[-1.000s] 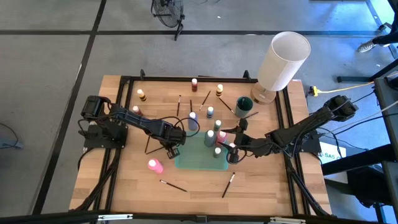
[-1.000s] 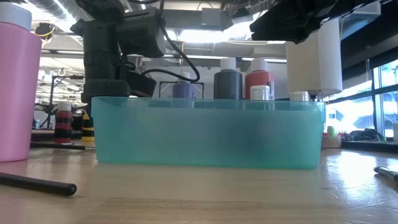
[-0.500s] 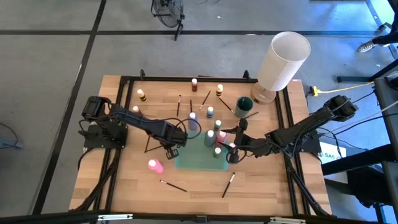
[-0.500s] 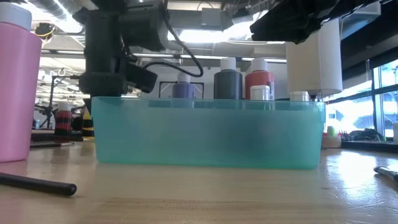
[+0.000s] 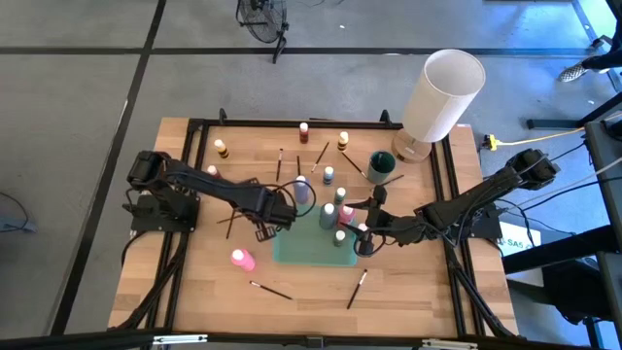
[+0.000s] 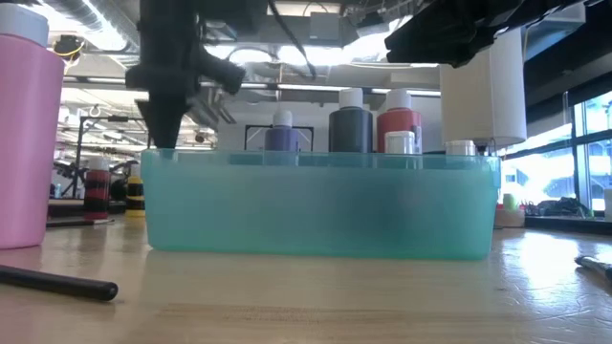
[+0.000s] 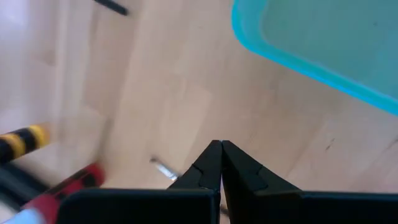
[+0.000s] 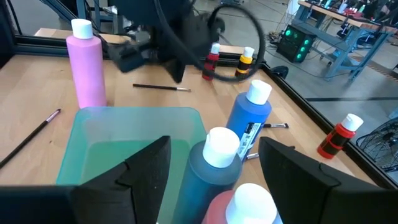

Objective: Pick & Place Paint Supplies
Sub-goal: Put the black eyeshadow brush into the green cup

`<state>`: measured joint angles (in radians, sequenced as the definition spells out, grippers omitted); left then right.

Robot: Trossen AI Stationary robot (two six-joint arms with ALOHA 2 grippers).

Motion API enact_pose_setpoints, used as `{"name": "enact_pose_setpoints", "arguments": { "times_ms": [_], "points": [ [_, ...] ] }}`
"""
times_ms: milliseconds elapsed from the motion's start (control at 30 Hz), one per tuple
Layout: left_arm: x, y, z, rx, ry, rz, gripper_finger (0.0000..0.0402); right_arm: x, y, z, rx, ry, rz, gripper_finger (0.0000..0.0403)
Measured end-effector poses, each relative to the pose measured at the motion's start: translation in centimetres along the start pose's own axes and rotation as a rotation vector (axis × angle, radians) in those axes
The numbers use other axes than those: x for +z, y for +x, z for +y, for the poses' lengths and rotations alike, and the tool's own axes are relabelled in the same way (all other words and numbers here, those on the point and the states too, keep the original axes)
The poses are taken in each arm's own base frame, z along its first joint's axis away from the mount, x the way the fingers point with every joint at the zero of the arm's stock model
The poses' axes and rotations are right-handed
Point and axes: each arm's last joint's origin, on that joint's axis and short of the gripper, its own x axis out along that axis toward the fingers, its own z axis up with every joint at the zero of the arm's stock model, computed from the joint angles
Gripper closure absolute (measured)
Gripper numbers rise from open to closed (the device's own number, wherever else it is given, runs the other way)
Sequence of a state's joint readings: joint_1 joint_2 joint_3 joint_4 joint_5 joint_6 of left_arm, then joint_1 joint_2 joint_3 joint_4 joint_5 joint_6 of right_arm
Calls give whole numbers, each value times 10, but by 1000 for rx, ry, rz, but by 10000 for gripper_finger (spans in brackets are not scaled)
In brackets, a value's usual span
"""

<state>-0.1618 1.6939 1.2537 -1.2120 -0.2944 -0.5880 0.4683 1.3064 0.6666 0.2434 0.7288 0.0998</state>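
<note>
Teal bin [image 5: 309, 244]: I count few bottles in; many outside.
Left gripper [image 5: 273, 222]: closed on a paintbrush.
Right gripper [image 5: 363, 233]: wide, empty.

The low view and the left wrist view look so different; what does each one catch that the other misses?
Only the low view shows bottles standing in a row behind the tray's front wall: purple, grey and red, plus a tall pink bottle beside the tray.

Only the left wrist view shows the left gripper shut, above bare wood.

Both show the teal tray and the wooden table.
</note>
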Motion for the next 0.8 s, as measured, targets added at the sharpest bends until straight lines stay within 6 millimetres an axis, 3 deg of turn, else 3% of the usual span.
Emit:
{"name": "enact_pose_setpoints", "arguments": {
  "times_ms": [233,533,667,800],
  "points": [
    [6,-67,14,152,32,-104,400,1,0,0,1,8,-9,155],
    [4,-155,31,-39,118,-645,400,6,-1,3,55,23,-49,155],
    [5,-176,37,-116,115,-876,400,13,-2,5,120,17,-104,155],
    [9,-181,35,-232,152,-1065,400,22,-3,5,147,-12,-195,155]
  ]
}}
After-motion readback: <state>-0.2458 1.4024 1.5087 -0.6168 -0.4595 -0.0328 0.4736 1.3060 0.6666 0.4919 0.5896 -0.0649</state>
